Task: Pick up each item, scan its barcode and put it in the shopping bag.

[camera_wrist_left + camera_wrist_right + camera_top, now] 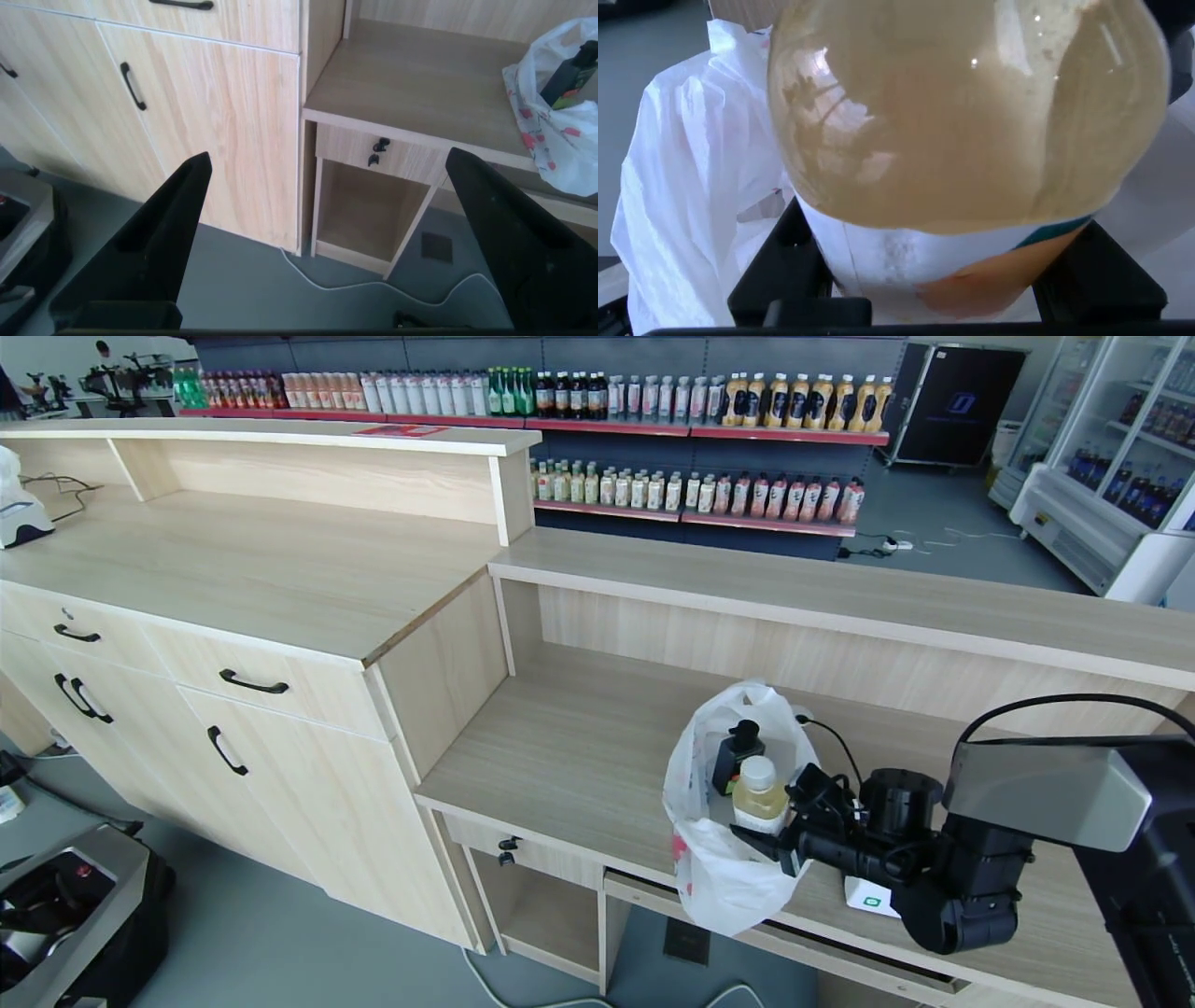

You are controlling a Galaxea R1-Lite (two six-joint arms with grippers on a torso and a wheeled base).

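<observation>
Pale wood counter (579, 747) runs across the head view, and on its lower level stands the white shopping bag (719, 887), mouth open. One dark item (738, 751) already sits inside it. The right gripper (775, 840) holds a bottle (761, 798) of yellowish drink with a white cap at the mouth of the shopping bag. The bottle is upright, its lower part between the plastic walls as far as I can judge. Near the arm lies a small white block (873, 896) with a green mark.

From the left wrist, the left gripper (327, 159) hangs over the floor in front of the cupboard (206, 121), its fingers spread wide with nothing between them. The shopping bag (551, 112) is well apart from it.

From the right wrist, the bottle (971, 121) is close up, clasped between the dark fingers (785, 280), with the shopping bag (682, 187) just behind it.

So one item looks bagged and this bottle is nearly in — it only wants letting go. Whether its barcode was scanned, and what else waits, I cannot tell.
</observation>
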